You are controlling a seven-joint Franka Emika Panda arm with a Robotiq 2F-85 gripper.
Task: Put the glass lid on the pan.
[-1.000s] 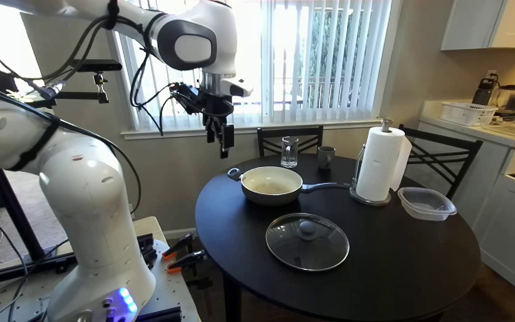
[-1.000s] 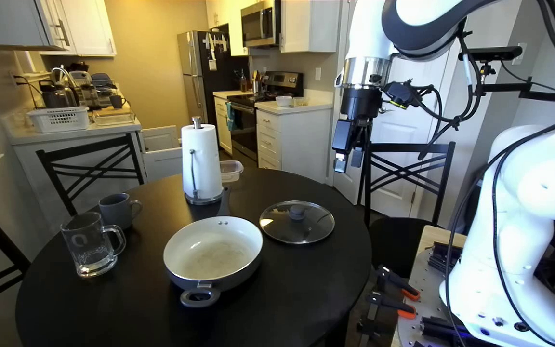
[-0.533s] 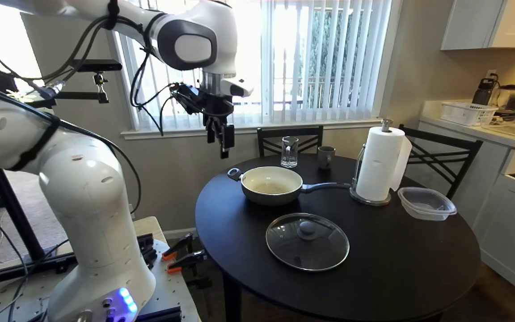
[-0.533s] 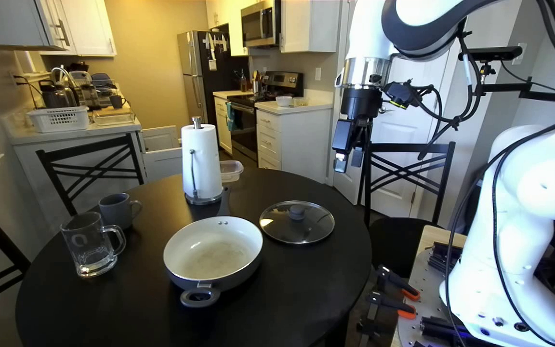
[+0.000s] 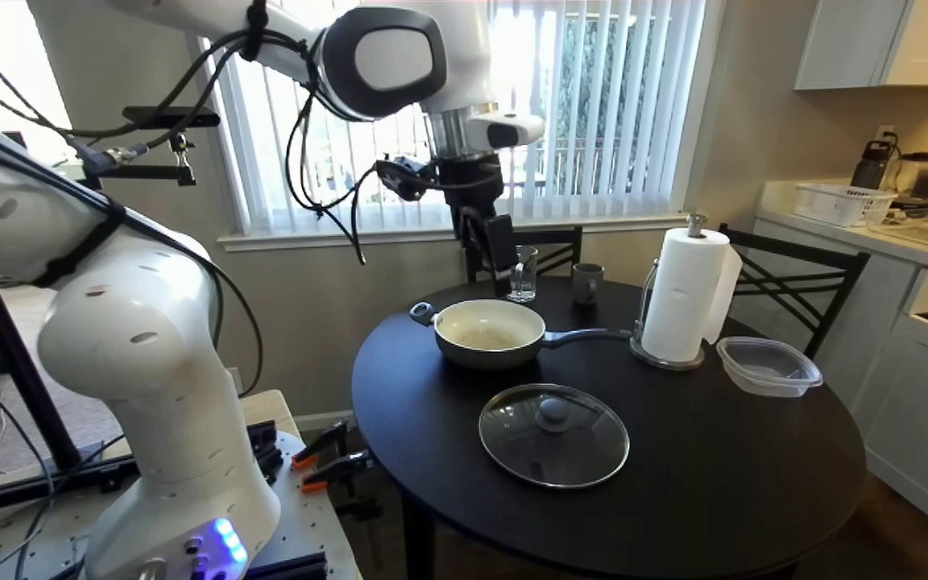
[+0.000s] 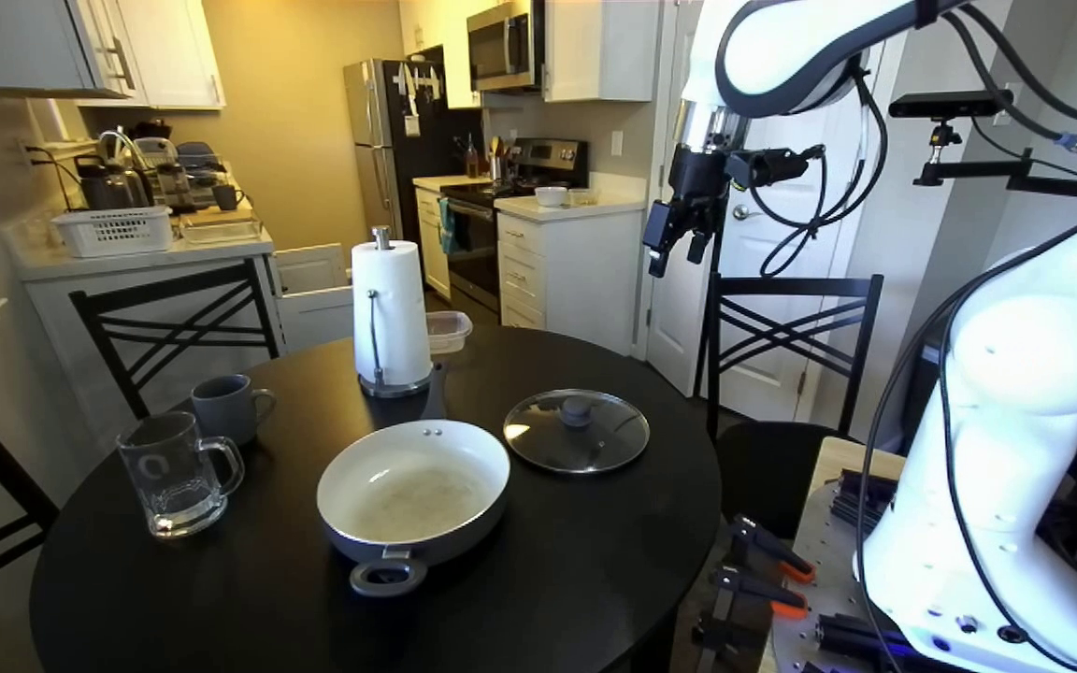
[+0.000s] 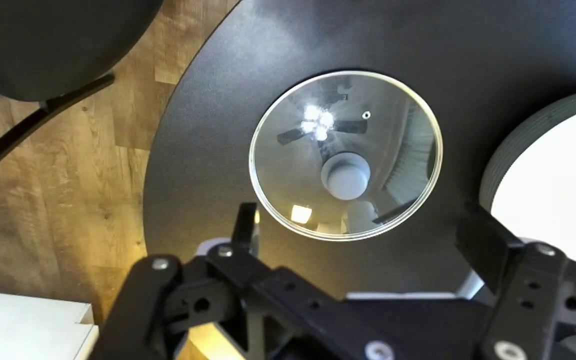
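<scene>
The glass lid lies flat on the dark round table point(image 5: 714, 483), knob up, beside the pan; it shows in both exterior views point(image 5: 544, 459) point(image 6: 585, 444) and the wrist view point(image 7: 345, 135). The pan, grey outside and cream inside, stands upright and empty in both exterior views point(image 5: 490, 334) point(image 6: 414, 491); the wrist view shows only part of it point(image 7: 563, 175), at the right edge. My gripper hangs high above the table in both exterior views point(image 5: 498, 278) point(image 6: 677, 260). In the wrist view my gripper point(image 7: 360, 215) has its fingers wide apart with nothing between them, well above the lid.
A paper towel roll point(image 5: 681, 298) stands beyond the pan's long handle. A clear plastic container point(image 5: 768, 366) lies beside it. A glass mug point(image 6: 174, 477) and a grey mug point(image 6: 225, 408) stand on the pan's other side. Chairs point(image 6: 791, 346) surround the table.
In the last half second my arm has swung away from its base, further out over the table, and the gripper has tilted slightly. The lid and pan have not moved.
</scene>
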